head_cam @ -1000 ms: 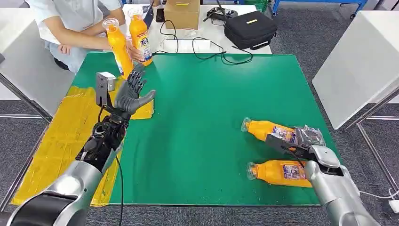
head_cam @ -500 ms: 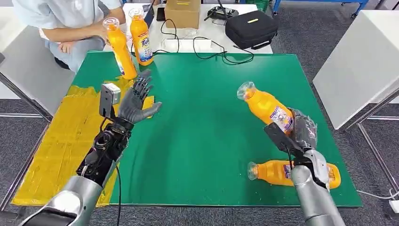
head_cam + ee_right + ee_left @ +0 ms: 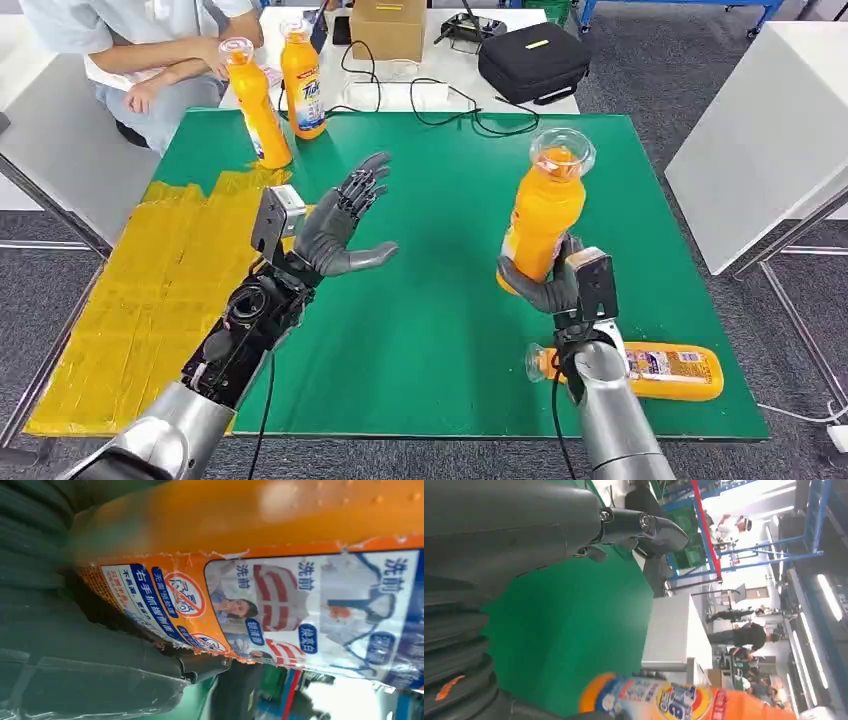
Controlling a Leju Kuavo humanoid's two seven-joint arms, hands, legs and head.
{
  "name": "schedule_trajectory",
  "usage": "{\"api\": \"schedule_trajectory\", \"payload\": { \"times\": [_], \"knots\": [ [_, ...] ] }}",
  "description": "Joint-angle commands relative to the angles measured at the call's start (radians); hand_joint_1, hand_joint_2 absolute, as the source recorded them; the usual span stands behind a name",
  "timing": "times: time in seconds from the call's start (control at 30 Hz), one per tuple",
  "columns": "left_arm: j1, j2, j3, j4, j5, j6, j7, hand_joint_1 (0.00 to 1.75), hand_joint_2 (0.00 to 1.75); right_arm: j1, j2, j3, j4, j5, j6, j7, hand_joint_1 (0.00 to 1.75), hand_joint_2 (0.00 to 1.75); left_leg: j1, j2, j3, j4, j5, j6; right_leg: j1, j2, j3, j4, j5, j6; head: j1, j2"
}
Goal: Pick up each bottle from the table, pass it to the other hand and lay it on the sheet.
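Lifting tall orange plastic bottle (image 3: 541, 215) upright off table since earlier | right hand (image 3: 556, 283) gripping base | left hand (image 3: 338, 222) spread, approaching | handover next

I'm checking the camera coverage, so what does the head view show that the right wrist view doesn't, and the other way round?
Head view alone: the open left hand, the yellow sheet, a bottle lying on the green table near the right arm, two standing bottles by a seated person. Right wrist view alone: the printed label up close. Both: the right hand gripping the orange bottle.
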Motion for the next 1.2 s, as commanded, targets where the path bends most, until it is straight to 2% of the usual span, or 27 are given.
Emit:
{"api": "schedule_trajectory", "payload": {
  "times": [0.03,0.2,0.27,0.4,0.63,0.67,0.7,0.73,0.8,0.9,1.17,1.2],
  "knots": [
    [-0.039,0.019,-0.070,0.010,0.008,0.007,0.010,0.00,1.75,-0.101,0.023,0.086,0.121,-0.022,-0.004,-0.008,1.75,1.75,0.000,0.003,0.004,0.001,-0.002,0.001,0.001,0.001,0.003,0.000,-0.001,-0.003,0.000,0.000],
    [-0.036,0.016,-0.071,0.011,0.016,0.005,0.011,0.00,1.75,-0.101,0.022,0.097,0.123,-0.034,0.004,-0.013,1.75,1.75,0.000,0.001,0.006,0.001,-0.003,0.001,0.001,-0.001,0.006,0.000,-0.003,-0.004,0.000,0.000],
    [-0.038,-0.001,-0.081,0.030,0.014,0.001,0.010,0.00,1.75,-0.112,0.047,0.123,0.163,-0.036,0.009,-0.020,1.75,1.75,0.000,0.001,0.002,0.000,-0.001,0.001,0.000,0.000,0.002,0.000,-0.001,-0.002,0.000,0.000],
    [-0.058,-0.025,-0.089,0.067,0.005,0.008,-0.003,0.00,1.75,-0.159,0.098,0.205,0.257,-0.007,0.006,-0.034,1.75,1.75,0.000,0.003,0.005,0.000,-0.003,0.001,0.001,0.001,0.004,0.000,-0.002,-0.003,0.000,0.000],
    [-0.067,-0.022,-0.061,0.028,0.010,0.007,0.012,0.00,1.75,-0.234,0.175,0.345,0.398,0.062,0.001,-0.026,1.75,1.75,0.001,0.004,0.004,0.000,-0.003,0.000,0.001,0.002,0.002,0.001,-0.002,-0.003,0.000,0.000],
    [-0.071,-0.022,-0.060,0.026,0.012,0.007,0.014,0.00,1.75,-0.238,0.180,0.351,0.405,0.064,0.002,-0.026,1.75,1.75,0.001,0.004,0.003,0.001,-0.002,0.000,0.001,0.002,0.001,0.001,-0.001,-0.003,0.000,0.000],
    [-0.071,-0.022,-0.057,0.023,0.014,0.008,0.017,0.00,1.75,-0.248,0.186,0.362,0.424,0.067,0.002,-0.027,1.75,1.75,0.001,0.005,0.008,0.001,-0.005,0.001,0.002,0.001,0.006,0.001,-0.004,-0.006,0.000,0.000],
    [-0.071,-0.022,-0.057,0.023,0.014,0.008,0.017,0.00,1.75,-0.248,0.186,0.362,0.424,0.067,0.002,-0.027,1.75,1.75,0.001,0.003,0.003,0.001,-0.002,0.001,0.001,0.001,0.001,0.001,-0.001,-0.003,0.000,0.000],
    [-0.071,-0.022,-0.057,0.023,0.014,0.008,0.017,0.00,1.75,-0.248,0.186,0.362,0.424,0.067,0.002,-0.027,1.75,1.75,0.000,0.002,0.001,0.000,-0.001,0.000,0.001,0.001,0.000,0.000,-0.001,-0.002,0.000,0.000],
    [-0.071,-0.022,-0.057,0.023,0.014,0.008,0.017,0.00,1.75,-0.248,0.186,0.362,0.424,0.067,0.002,-0.027,1.75,1.75,0.001,0.002,0.004,0.001,-0.003,0.001,0.001,0.000,0.004,0.001,-0.003,-0.003,0.001,0.000],
    [-0.055,-0.026,-0.076,-0.004,0.043,-0.029,0.019,0.00,1.75,-0.261,0.211,0.407,0.512,0.080,-0.060,-0.046,1.75,1.75,0.000,0.001,0.001,0.000,-0.001,0.000,0.001,-0.001,0.001,0.000,-0.001,-0.002,0.000,0.000],
    [-0.050,-0.027,-0.080,-0.005,0.043,-0.031,0.013,0.00,1.75,-0.260,0.212,0.415,0.519,0.084,-0.065,-0.051,1.75,1.75,0.001,0.001,0.008,0.000,-0.004,0.001,0.002,-0.002,0.007,0.001,-0.005,-0.005,0.000,0.000]
  ]
}}
